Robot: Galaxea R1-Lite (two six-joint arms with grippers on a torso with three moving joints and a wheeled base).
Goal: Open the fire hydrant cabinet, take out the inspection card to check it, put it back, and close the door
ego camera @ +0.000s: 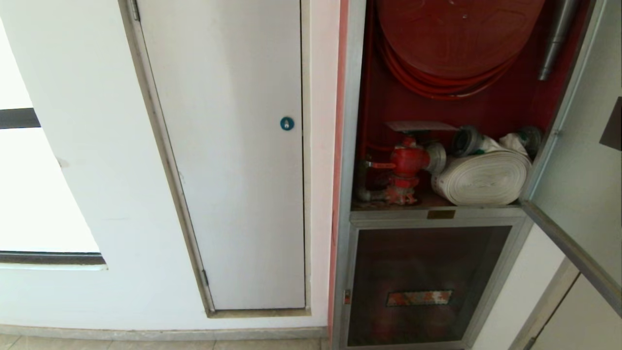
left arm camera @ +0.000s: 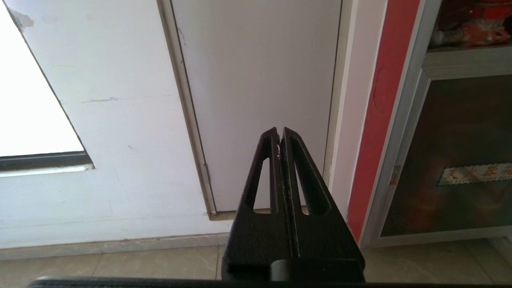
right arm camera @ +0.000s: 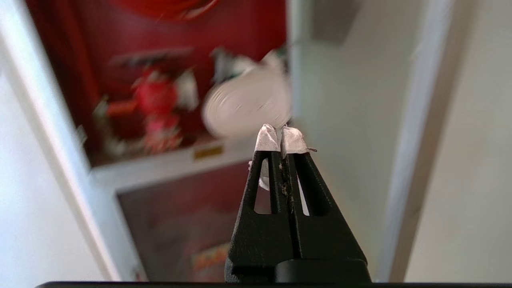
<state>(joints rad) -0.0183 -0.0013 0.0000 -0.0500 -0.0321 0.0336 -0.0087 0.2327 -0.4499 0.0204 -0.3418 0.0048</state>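
The fire hydrant cabinet (ego camera: 491, 109) stands open, showing its red walls, the red hose reel (ego camera: 457, 34), the red hydrant valve (ego camera: 407, 163) and a rolled white hose (ego camera: 483, 177). Its glass door (ego camera: 578, 175) is swung out to the right. A flat white inspection card (ego camera: 422, 126) lies on top of the valve. Neither arm shows in the head view. My right gripper (right arm camera: 281, 134) is shut and empty, with white-taped fingertips (right arm camera: 267, 139), in front of the opening near the door's edge and apart from everything. My left gripper (left arm camera: 279, 134) is shut and empty, facing the white panel door.
A white panel door with a blue round lock (ego camera: 286, 123) fills the wall left of the cabinet. Below the open compartment is a shut dark glass panel (ego camera: 423, 282) with a reddish label. A silver nozzle (ego camera: 556, 39) hangs inside at the upper right. Tiled floor (ego camera: 146, 344) runs along the wall.
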